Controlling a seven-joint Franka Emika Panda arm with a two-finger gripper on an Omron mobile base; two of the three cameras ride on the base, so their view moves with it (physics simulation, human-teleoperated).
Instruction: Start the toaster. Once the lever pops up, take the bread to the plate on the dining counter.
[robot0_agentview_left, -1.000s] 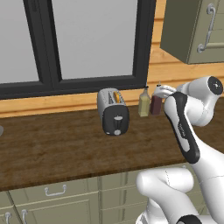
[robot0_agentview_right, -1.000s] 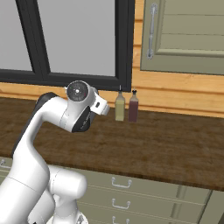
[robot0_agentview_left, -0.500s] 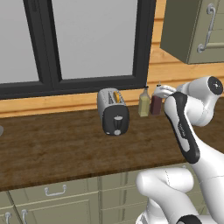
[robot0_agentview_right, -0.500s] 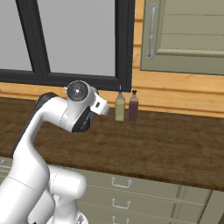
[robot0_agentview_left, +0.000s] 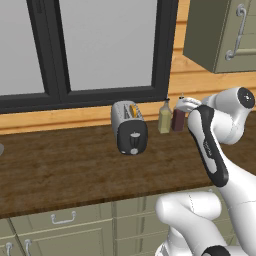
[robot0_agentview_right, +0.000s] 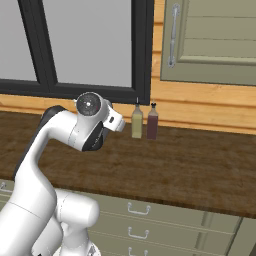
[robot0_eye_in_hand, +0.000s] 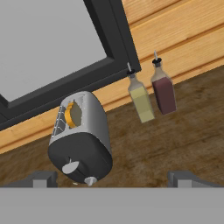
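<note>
bottles (robot0_agentview_left: 171, 117) just beside toaster (robot0_agentview_left: 129, 127), olive one (robot0_eye_in_hand: 141, 99) nearer

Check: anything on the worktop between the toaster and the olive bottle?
Nothing. In the left base view, bare dark wood separates the toaster from the olive bottle.

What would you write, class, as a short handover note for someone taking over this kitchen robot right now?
Hand: open and empty, both fingertips spread wide, held above the worktop and looking toward the toaster.
Toaster: stands on the dark wood worktop below the window, black end panel facing the robot. An olive bottle and a dark red bottle stand just to its right.
Bread: sits in one slot, its top poking out.
Lever: pale knob on the end panel, untouched.
Done: nothing yet beyond facing the toaster.
Left: push the lever down, wait for the pop, carry the bread to the plate.
</note>
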